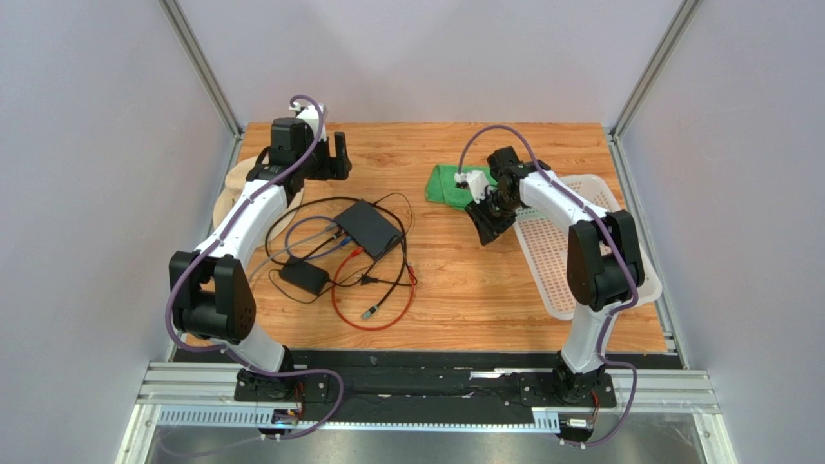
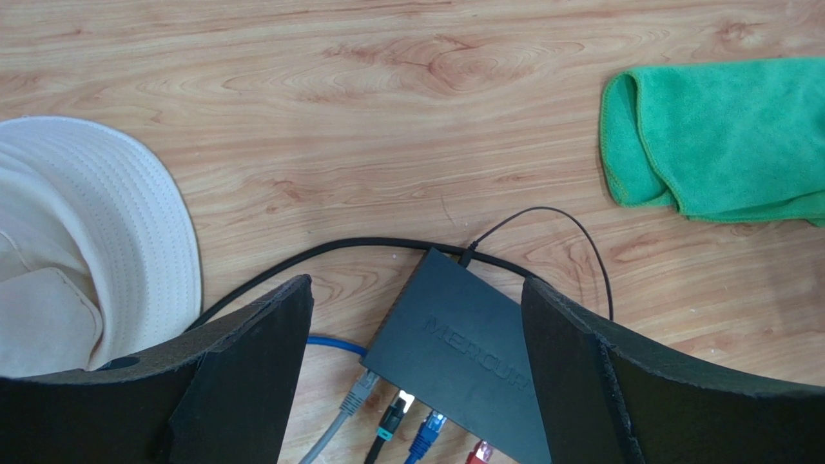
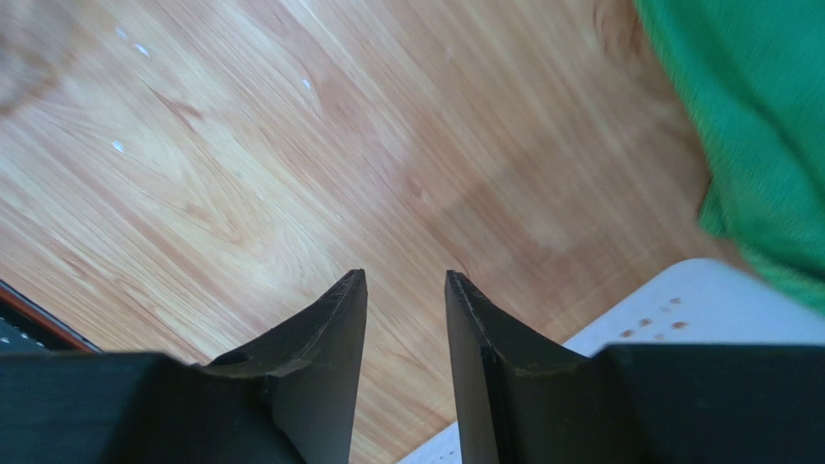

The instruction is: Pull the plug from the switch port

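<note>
The switch, a flat black box point(image 1: 368, 227), lies left of the table's centre; the left wrist view shows it point(image 2: 455, 348) marked MERCURY. Along its near-left edge sit a grey plug point(image 2: 360, 391), a black plug point(image 2: 392, 418), a blue plug point(image 2: 426, 433) and a red plug point(image 2: 481, 451). A thin black lead enters the far corner point(image 2: 468, 253). My left gripper point(image 1: 334, 155) point(image 2: 416, 282) is open wide and empty, above and behind the switch. My right gripper point(image 1: 487, 217) point(image 3: 404, 275) is slightly open and empty over bare wood, right of the switch.
A small black adapter brick point(image 1: 302, 276) and looped red cable point(image 1: 373, 309) lie near the switch. A green cloth point(image 1: 453, 184) point(image 2: 721, 145) point(image 3: 755, 126) lies at the back centre. A white perforated tray point(image 1: 571, 242) point(image 3: 678, 300) is at the right. A white hat point(image 1: 228, 193) point(image 2: 77, 242) is at the left edge.
</note>
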Robot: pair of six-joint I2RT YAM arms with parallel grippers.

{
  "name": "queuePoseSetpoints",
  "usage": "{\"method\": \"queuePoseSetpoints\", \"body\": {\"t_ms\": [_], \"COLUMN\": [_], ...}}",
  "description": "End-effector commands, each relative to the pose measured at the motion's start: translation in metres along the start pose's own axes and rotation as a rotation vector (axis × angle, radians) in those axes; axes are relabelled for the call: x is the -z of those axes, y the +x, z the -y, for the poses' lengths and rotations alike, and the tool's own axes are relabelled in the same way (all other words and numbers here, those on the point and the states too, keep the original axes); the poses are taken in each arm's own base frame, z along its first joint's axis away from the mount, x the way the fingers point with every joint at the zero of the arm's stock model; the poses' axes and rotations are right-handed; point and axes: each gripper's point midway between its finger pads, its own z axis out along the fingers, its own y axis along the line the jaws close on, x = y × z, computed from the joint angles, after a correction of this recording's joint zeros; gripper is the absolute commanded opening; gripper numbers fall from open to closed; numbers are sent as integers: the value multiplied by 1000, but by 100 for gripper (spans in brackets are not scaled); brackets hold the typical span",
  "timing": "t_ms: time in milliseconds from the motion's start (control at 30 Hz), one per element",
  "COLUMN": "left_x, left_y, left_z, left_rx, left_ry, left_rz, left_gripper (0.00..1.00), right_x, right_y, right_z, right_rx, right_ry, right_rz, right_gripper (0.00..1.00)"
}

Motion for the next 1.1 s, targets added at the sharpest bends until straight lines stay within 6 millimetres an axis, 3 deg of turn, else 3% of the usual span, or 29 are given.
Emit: {"method": "queuePoseSetpoints", "body": {"t_ms": [0,100,167,200,333,400,500,567,633,733,800,833,867,900,933,967,1067], "left_x": [5,2,0,-1,-1,1,6,11,16,21,24,25,25,26,26,24,20], "left_y": [-7,-6,-7,-8,-10,-11,-10,-11,-11,-11,-12,-13,-10,-8,-6,-1,15], "left_z": [5,3,2,2,3,3,2,1,-1,-5,-6,-6,-6,-6,-6,-6,-6], "left_rx": [0,-4,-7,-6,-15,-24,-47,-69,-99,-126,-134,-134,-134,-135,-132,-128,-106], "left_ry": [13,6,3,2,11,8,4,-3,-10,-31,-39,-40,-41,-39,-37,-36,-24], "left_rz": [23,21,24,26,26,27,24,28,27,34,39,42,36,31,25,13,-47], "left_gripper": [87,87,87,87,86,86,87,87,88,87,87,87,87,87,87,87,87], "right_x": [32,48,48,58,50,41,19,3,-15,-35,-30,-40,-20,-16,-25,-13,10], "right_y": [34,52,53,39,-8,-27,-45,-47,-37,-34,-47,-43,-66,-73,-75,-86,-126], "right_z": [39,82,99,111,112,107,120,142,158,175,200,214,238,251,264,284,295], "right_rx": [-39,-112,-148,-152,-115,-91,-113,-143,-184,-203,-228,-251,-268,-281,-292,-308,-326], "right_ry": [160,250,243,263,185,183,245,335,402,456,536,564,620,642,647,680,666], "right_rz": [-43,-84,-92,-49,53,67,44,-9,-68,-80,-48,-62,31,66,89,164,357], "right_gripper": [38,31,30,31,36,36,32,29,17,9,4,2,1,0,0,0,0]}}
